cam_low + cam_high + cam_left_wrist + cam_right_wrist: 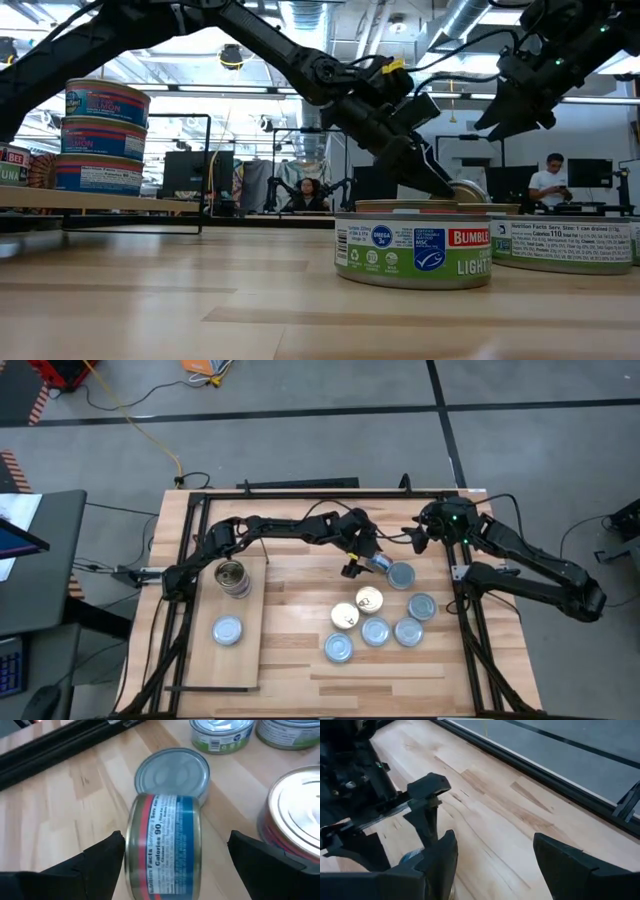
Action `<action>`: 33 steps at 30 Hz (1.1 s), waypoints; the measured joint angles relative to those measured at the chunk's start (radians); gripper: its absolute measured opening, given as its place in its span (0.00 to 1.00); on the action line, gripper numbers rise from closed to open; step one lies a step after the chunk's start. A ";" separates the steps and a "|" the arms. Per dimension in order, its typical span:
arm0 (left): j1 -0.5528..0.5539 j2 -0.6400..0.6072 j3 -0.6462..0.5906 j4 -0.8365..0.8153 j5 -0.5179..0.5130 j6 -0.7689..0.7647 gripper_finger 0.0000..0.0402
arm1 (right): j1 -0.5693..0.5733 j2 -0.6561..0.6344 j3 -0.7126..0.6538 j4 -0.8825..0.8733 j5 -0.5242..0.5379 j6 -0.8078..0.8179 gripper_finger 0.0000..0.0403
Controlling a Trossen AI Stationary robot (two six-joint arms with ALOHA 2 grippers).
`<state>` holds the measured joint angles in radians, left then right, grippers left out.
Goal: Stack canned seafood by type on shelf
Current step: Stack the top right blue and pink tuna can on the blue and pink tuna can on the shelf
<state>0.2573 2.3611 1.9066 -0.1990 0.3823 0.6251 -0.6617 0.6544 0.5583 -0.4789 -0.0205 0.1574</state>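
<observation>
My left gripper (358,560) (176,838) is open at the table's middle, its fingers on either side of a tin with a blue and red label (162,845) (379,562). That tin stands tipped on its edge and leans against a flat silver-topped tin (172,767) (401,575). On the pale wooden shelf (245,660) at the left stand a stack of three tins (232,578) (100,135) and a single silver-topped tin (227,630). My right gripper (420,538) (495,855) hovers open above the table's far right part. My left gripper comes slanting down from the table's left side, its fingers astride the tipped tin's labelled wall (150,855). One finger (112,852) is very close to the wall and the other (250,855) stands clear of it. I cannot tell whether either finger touches the tin.
A cluster of tins lies flat near the middle right: two gold-topped (369,600) (345,617) and several silver-topped (375,631) (422,607) (339,649). A green-labelled tin (412,248) stands nearest the low camera. Black frame rails (470,630) border the table. People sit in the room behind.
</observation>
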 joint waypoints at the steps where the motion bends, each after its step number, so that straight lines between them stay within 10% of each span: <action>1: 0.000 0.007 0.001 0.000 -0.001 -0.003 0.84 | 0.000 0.000 0.000 0.000 0.000 0.000 0.71; 14: -0.018 0.013 -0.001 0.010 -0.114 0.014 0.47 | 0.000 0.000 0.001 -0.005 -0.001 -0.005 0.71; 33: -0.066 -0.350 -0.001 -0.487 -0.302 0.007 0.46 | 0.148 0.000 0.002 0.076 -0.010 -0.059 0.71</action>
<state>0.1916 2.0114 1.9060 -0.6865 0.0800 0.6318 -0.5132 0.6540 0.5598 -0.4033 -0.0307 0.0989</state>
